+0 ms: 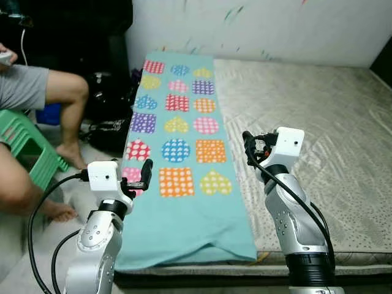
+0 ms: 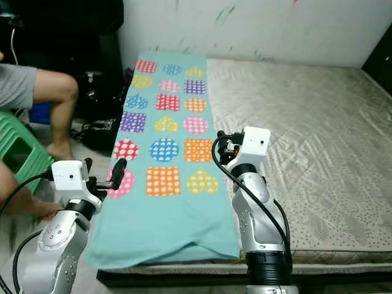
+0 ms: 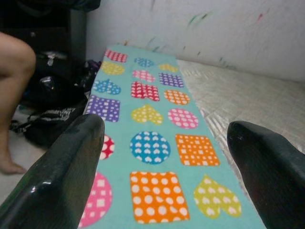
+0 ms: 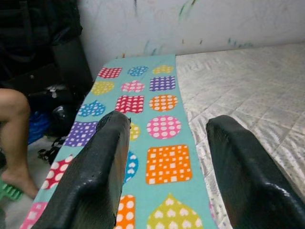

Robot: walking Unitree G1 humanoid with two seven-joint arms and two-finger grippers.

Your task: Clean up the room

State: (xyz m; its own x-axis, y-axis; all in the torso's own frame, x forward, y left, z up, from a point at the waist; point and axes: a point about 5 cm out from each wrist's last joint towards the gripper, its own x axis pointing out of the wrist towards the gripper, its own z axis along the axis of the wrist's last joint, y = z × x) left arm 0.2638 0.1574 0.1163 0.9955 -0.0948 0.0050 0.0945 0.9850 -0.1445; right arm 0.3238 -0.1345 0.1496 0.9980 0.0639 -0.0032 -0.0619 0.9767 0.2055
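Light over the mattress and the teal blanket is even and fairly bright, with soft, shallow shadows and no hard glare. The quilted mattress cover carries a mild sheen. The far left corner, around the black bags, falls into deep shade with little detail. Both eye views are sharp and free of motion blur. In the wrist views the black fingers sit very close to the lens and are out of focus, with faint highlights along their edges, while the blanket's pattern behind stays reasonably clear.
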